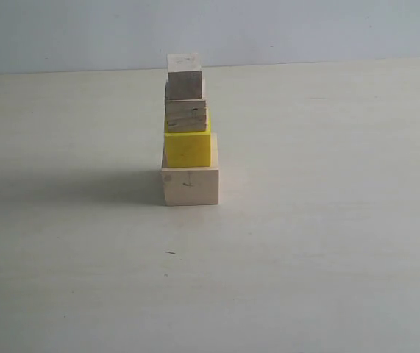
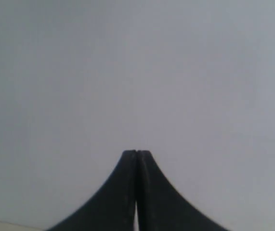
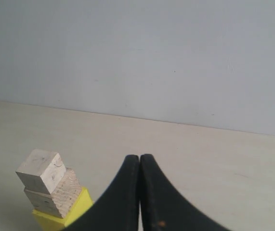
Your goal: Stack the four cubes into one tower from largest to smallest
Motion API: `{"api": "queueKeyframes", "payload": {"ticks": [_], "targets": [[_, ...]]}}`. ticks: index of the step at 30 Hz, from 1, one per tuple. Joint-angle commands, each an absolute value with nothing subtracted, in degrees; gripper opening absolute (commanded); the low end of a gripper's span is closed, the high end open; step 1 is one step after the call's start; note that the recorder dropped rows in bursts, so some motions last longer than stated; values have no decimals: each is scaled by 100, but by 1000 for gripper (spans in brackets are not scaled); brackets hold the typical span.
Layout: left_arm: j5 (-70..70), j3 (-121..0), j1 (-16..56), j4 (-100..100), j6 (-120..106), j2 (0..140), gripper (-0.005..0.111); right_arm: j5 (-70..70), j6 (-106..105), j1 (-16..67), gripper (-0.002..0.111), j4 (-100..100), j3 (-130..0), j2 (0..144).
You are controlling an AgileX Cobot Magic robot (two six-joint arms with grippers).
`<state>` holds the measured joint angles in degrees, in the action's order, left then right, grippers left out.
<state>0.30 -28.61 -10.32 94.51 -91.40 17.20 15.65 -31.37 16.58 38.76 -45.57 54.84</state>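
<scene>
The tower stands mid-table in the exterior view: the large pale wood cube [image 1: 190, 185] at the bottom, the yellow cube [image 1: 188, 149] on it, the layered plywood cube [image 1: 186, 115] above, and the smallest pale cube [image 1: 184, 76] on top, set slightly askew. The right wrist view shows the small cube [image 3: 40, 171], the plywood cube [image 3: 55, 195] and a yellow corner [image 3: 65, 219] beside my right gripper [image 3: 139, 157], shut and empty, apart from the stack. My left gripper [image 2: 137, 152] is shut, empty, facing a grey wall. Neither gripper appears in the exterior view.
The pale tabletop [image 1: 327, 243] spreads around the tower, meeting a grey wall [image 1: 305, 29] at the back. A tiny dark speck [image 1: 170, 252] lies in front of the tower.
</scene>
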Motion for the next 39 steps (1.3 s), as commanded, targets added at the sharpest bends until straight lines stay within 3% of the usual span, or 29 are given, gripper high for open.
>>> {"api": "queueKeyframes", "payload": {"ticks": [1,5,8,13,16,28,39], "targets": [[-408,-2822,-1080,9576,-9101,1449,0,1557,-3150,1636,0,3855,-4523,5465],[-397,-2685,-1080,9564,-8946,1274,0,1557,-3150,1636,0,3855,-4523,5465],[-330,-2427,-1080,8412,-7252,1162,0,1557,-3150,1636,0,3855,-4523,5465],[513,-1693,-1091,2460,-1243,872,0,1557,-3150,1636,0,3855,-4523,5465],[1102,-1358,-1091,1052,991,587,0,1557,-3150,1636,0,3855,-4523,5465],[1620,-555,-1079,1040,584,0,0,1557,-3150,1636,0,3855,-4523,5465],[1609,-167,-301,880,367,0,0,1582,-3150,1636,0,3855,-4523,5466]]}}
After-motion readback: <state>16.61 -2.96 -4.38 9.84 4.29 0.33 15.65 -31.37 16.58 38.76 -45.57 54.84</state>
